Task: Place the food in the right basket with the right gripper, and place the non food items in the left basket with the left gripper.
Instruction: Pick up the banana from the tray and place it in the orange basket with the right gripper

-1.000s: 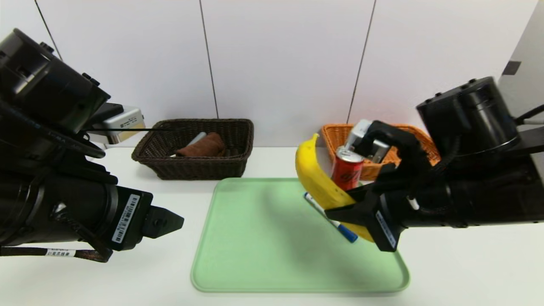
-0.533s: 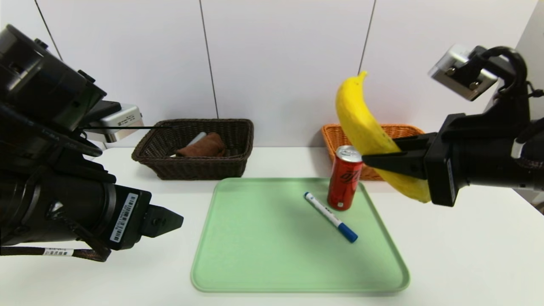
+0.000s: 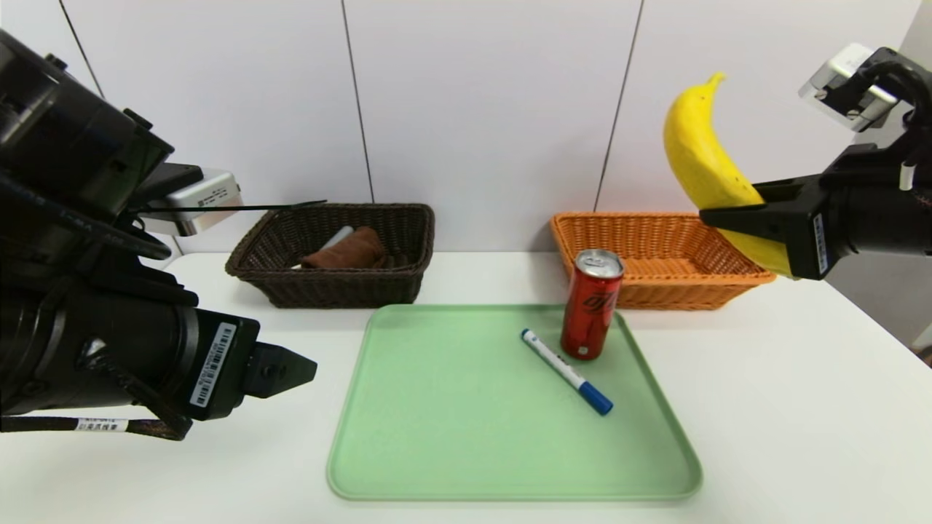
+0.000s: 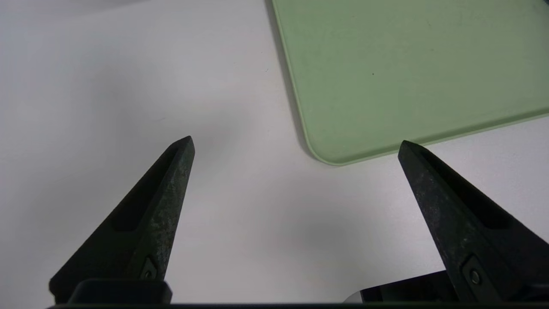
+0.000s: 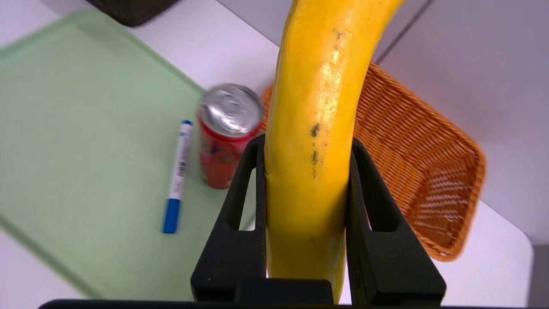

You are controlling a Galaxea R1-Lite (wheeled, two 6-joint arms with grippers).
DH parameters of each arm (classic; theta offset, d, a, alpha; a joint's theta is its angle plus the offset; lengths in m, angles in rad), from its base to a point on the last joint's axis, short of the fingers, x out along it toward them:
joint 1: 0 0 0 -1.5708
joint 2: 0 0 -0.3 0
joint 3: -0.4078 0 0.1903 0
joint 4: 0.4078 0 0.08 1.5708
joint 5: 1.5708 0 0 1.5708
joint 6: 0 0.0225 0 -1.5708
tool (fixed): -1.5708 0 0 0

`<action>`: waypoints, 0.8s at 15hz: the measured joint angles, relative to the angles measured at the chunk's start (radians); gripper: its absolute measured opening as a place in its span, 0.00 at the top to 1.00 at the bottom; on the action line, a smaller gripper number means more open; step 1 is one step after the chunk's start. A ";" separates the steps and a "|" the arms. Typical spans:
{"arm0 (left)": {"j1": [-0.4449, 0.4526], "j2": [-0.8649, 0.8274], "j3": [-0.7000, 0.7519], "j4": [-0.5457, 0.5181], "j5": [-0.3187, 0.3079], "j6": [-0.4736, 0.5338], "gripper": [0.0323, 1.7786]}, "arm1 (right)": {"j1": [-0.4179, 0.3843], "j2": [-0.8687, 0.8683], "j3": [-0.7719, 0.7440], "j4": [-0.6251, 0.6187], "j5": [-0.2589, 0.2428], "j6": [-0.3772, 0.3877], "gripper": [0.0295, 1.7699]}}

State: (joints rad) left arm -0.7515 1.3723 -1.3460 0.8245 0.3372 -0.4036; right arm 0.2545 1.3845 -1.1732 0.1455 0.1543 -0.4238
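Yellow banana [image 3: 710,171], soft and bruisable, sits clamped mid-body in my right gripper [image 3: 735,217], orange basket [image 3: 659,251] at seven o'clock

Both arms are showing matte black casings. The left hand [image 3: 280,371] is carrying a white barcode sticker and tapering, scuffed black fingers [image 4: 161,214] with small screws. The right hand [image 3: 728,217] is wearing a white label, with a silver camera block above.

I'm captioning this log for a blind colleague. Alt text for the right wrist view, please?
The right gripper clamps an upright yellow banana above the table. Beyond it, a red soda can and a blue-capped marker sit on a green tray, beside an empty orange basket.
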 joint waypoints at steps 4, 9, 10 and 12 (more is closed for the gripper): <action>0.000 0.004 0.002 -0.018 0.000 0.003 0.05 | -0.094 0.106 -0.058 -0.001 0.001 -0.102 0.73; 0.000 0.007 0.004 -0.021 0.000 0.003 0.05 | -0.150 0.298 -0.191 0.000 -0.001 -0.235 0.73; 0.000 0.008 0.004 -0.021 0.000 0.003 0.05 | -0.153 0.334 -0.215 0.000 -0.003 -0.279 0.73; 0.000 0.008 0.004 -0.021 -0.001 0.002 0.05 | -0.154 0.400 -0.259 0.001 -0.010 -0.380 0.73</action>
State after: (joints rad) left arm -0.7515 1.3806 -1.3421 0.8038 0.3366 -0.4017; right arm 0.1000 1.7843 -1.4321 0.1462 0.1443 -0.8038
